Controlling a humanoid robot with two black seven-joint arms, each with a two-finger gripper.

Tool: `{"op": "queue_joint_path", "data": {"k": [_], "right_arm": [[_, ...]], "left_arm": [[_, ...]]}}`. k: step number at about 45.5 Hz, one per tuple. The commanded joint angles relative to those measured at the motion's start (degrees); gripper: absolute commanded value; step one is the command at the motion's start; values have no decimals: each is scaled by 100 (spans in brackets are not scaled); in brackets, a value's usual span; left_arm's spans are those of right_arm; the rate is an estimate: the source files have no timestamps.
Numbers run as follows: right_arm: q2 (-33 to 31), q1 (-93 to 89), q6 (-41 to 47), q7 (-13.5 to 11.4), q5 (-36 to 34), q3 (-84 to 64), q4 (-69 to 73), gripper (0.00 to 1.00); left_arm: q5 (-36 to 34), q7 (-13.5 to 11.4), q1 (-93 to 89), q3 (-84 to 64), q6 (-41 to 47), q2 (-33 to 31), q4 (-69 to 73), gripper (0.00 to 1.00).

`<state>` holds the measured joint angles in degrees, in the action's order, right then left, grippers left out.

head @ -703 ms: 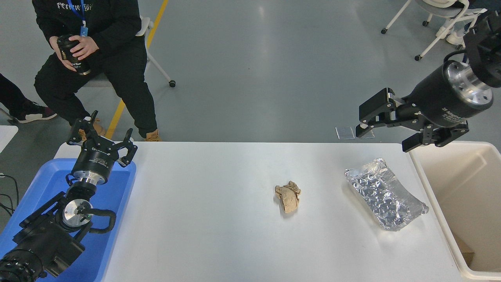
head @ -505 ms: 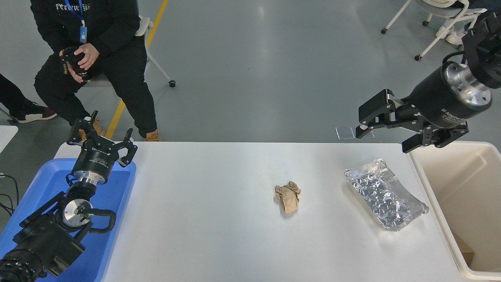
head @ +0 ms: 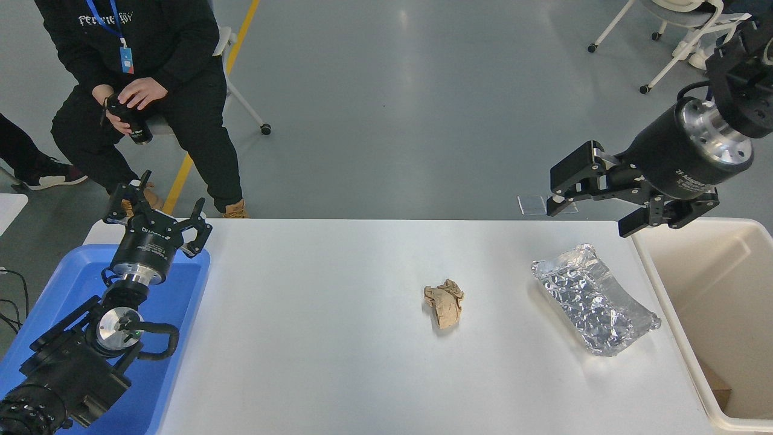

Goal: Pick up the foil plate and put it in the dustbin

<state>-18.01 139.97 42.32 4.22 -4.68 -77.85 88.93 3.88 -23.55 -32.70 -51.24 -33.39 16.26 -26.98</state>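
The shiny crinkled foil plate lies flat on the white table at the right, close to the cream dustbin, which stands against the table's right edge. My right gripper is open and empty, held in the air above the table's far right edge, up and beyond the foil plate. My left gripper is open and parked over the blue tray at the lower left.
A crumpled brown paper wad lies near the table's middle. A blue plastic tray sits at the left edge. A seated person in black holds a dark cup beyond the far left. Wheeled chairs stand at the far right.
My right arm has barely moved, gripper still open. The person has lowered the cup toward the lap. The foil plate and paper wad have not moved.
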Motion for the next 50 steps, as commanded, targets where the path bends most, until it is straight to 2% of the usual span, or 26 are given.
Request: {"op": "queue_joint_path", "data": {"k": [1, 28, 50], "right_arm": [[79, -93, -5, 0, -6, -11, -25, 100], [-79, -216, -22, 26, -226, -55, -78, 100], [-238, -444, -31, 18, -121, -82, -87, 100]], "left_arm": [[-1, 0, 0, 0, -1, 0, 0, 99], [8, 0, 0, 0, -1, 0, 0, 99], [8, 0, 0, 0, -1, 0, 0, 99]]}}
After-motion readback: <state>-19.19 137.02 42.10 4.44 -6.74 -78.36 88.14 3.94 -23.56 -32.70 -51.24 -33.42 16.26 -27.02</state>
